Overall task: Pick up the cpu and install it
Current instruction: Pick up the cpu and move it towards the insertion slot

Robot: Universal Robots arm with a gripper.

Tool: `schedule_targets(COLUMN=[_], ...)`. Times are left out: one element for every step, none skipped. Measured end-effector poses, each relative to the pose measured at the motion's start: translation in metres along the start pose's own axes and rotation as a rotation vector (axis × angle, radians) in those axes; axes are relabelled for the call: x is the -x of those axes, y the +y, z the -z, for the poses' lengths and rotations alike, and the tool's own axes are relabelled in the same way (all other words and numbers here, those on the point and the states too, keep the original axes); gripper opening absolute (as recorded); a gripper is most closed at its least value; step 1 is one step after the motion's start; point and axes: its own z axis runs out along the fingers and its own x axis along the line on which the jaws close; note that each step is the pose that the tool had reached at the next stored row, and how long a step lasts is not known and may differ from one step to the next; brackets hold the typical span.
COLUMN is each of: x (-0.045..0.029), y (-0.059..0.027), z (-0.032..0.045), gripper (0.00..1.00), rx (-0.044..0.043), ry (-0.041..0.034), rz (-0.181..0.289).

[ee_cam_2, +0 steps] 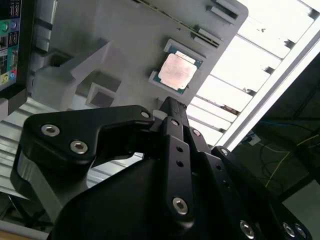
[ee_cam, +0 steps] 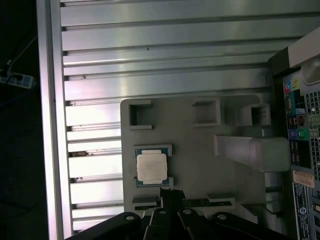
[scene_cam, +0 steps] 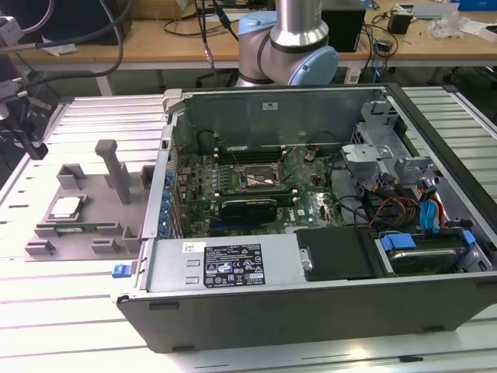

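Observation:
The cpu (scene_cam: 66, 206) is a small silver-topped square chip lying flat in a recess of the grey holder tray (scene_cam: 85, 233), at the exterior view's left, outside the computer case. Both wrist views show it from above, the cpu (ee_cam_2: 176, 71) with a green rim and the cpu (ee_cam: 152, 167) in its pale frame. My gripper (ee_cam_2: 168, 104) hovers above the tray with its black fingers together and nothing between them. In the first wrist view the gripper (ee_cam: 171, 193) has its tips just beside the chip's edge, apart from it. The motherboard socket (scene_cam: 260, 180) sits inside the open case.
The open computer case (scene_cam: 311, 233) lies on the slatted metal table (scene_cam: 78, 124), with drive cages and cables at the exterior view's right. The grey tray has upright posts (scene_cam: 115, 167) and a thin memory stick (ee_cam: 200, 201) along one edge. The arm's base (scene_cam: 287, 39) stands behind the case.

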Motion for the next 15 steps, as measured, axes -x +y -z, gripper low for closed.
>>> schedule_targets(x=[0.0000, 0.0000, 0.0000, 0.0000, 0.0000, 0.0000, 0.0000, 0.0000, 0.0000, -0.0001, -0.0001, -0.0002, -0.0002, -0.0003, -0.0003], y=[0.0000, 0.0000, 0.0000, 0.0000, 0.0000, 0.0000, 0.0000, 0.0000, 0.0000, 0.0000, -0.0001, -0.0002, -0.0002, -0.0002, -0.0003], z=[0.0000, -0.0001, -0.0001, -0.0002, -0.0002, -0.0002, -0.0002, -0.0007, -0.0013, -0.0017, -0.0032, -0.0046, -0.0055, -0.0064, -0.0076], gripper=[0.11, 0.11, 0.11, 0.11, 0.11, 0.11, 0.11, 0.11, 0.11, 0.11, 0.11, 0.11, 0.11, 0.11, 0.11], rx=[0.0000, 0.0000, 0.0000, 0.0000, 0.0000, 0.0000, 0.0000, 0.0001, 0.0001, 0.0000, 0.0001, 0.0001, 0.0000, 0.0001, 0.0000], ry=[0.0000, 0.0000, 0.0000, 0.0000, 0.0000, 0.0000, 0.0000, -0.0002, -0.0003, -0.0001, -0.0001, 0.0000, -0.0001, -0.0001, 0.0000], rz=[0.000, 0.000, 0.000, 0.000, 0.000, 0.000, 0.000, 0.000, 0.000, 0.000, 0.000, 0.000, 0.000, 0.000, 0.000])
